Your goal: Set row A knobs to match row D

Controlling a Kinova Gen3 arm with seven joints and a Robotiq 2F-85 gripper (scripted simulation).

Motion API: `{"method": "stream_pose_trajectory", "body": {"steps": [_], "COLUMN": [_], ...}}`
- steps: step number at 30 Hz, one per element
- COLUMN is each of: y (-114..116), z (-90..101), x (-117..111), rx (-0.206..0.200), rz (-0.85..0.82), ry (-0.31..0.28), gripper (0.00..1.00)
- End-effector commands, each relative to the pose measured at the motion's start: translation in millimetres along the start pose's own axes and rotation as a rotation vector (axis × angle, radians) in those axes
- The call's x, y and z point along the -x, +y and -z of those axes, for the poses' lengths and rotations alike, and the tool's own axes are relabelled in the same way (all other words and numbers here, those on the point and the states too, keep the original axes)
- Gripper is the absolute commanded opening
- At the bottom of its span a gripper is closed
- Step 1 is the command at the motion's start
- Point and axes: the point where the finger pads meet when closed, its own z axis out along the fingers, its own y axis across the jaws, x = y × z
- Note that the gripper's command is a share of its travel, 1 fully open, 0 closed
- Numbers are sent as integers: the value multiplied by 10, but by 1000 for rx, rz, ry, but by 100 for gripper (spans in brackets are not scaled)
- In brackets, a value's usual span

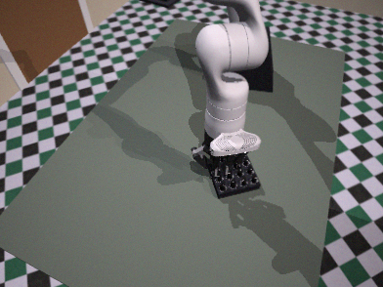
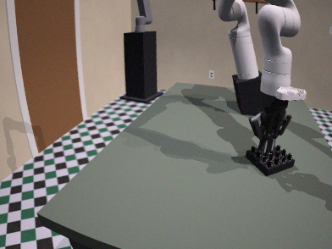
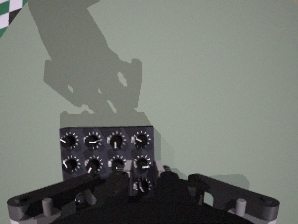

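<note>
Checkered flooring surrounds the green table (image 2: 169,178), where the knob box (image 2: 271,160) stands toward its right side. Directly above it, the gripper (image 2: 266,149) reaches down among the knobs, fingers nearly closed; whether they pinch a knob is hidden.

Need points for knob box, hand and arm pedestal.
knob box (image 1: 237,182): top view, on its knobbed top face.
hand (image 2: 268,146): exterior view, between the fingertips, low over the box.
arm pedestal (image 2: 246,95): exterior view, on its dark side.
</note>
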Motion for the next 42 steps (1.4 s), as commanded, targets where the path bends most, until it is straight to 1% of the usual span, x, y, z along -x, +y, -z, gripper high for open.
{"method": "stream_pose_trajectory", "body": {"steps": [1,15,42], "y": [-5,-6,-7], "z": [-42,-105,-107], "x": [13,14,14], "rx": [0,0,0], "rz": [1,1,1], "ry": [-4,-4,-4], "gripper": [19,19,19]}}
